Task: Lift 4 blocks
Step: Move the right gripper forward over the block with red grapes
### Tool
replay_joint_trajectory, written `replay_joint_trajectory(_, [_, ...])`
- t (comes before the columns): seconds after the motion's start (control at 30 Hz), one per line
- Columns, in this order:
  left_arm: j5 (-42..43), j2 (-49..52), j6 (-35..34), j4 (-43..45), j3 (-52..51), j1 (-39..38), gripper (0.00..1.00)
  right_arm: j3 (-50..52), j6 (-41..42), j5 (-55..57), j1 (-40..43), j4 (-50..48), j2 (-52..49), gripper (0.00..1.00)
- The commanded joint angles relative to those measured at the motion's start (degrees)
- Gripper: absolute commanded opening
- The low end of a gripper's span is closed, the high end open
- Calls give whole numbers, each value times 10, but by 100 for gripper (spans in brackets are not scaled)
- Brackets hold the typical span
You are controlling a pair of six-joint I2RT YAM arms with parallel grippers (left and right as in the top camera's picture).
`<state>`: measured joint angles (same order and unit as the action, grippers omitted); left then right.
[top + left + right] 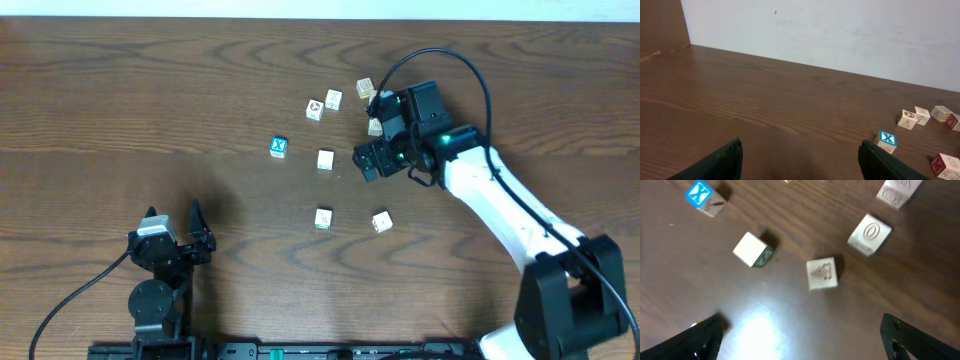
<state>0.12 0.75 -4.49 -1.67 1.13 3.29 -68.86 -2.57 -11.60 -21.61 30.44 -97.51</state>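
Several small cream blocks lie scattered on the brown table. One block sits just left of my right gripper, two lie nearer the front, and three lie at the back. My right gripper is open over bare wood with nothing between its fingers. Ahead of it are a white block with a green side and a printed block. My left gripper rests open at the front left, far from the blocks.
A blue-and-white X cube lies left of the cluster. Another cream block is partly hidden under the right arm. A white wall stands behind the table. The right arm's base is at the front right.
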Motion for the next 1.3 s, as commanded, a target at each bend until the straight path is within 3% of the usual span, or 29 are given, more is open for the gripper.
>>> replay_joint_trajectory(0.0, [-7, -2, -3, -25, -9, 2, 75, -9, -27, 12, -1, -28, -31, 96])
replay_joint_trajectory(0.27, [-7, -2, -3, -25, -9, 2, 74, -9, -22, 12, -2, -93, -98, 96])
replay_joint_trajectory(0.47, [-7, -2, -3, -25, -9, 2, 75, -9, -22, 12, -2, -114, -134, 86])
replay_joint_trajectory(0.7, [-7, -2, -3, -25, -9, 2, 74, -9, -22, 10, -2, -119, -159, 86])
replay_joint_trajectory(1.03, [-7, -2, -3, -25, -9, 2, 75, -9, -22, 10, -2, -140, -174, 70])
replay_joint_trajectory(1.27, [-7, -2, -3, -25, -9, 2, 74, -9, 0, 10, -2, -172, -174, 64])
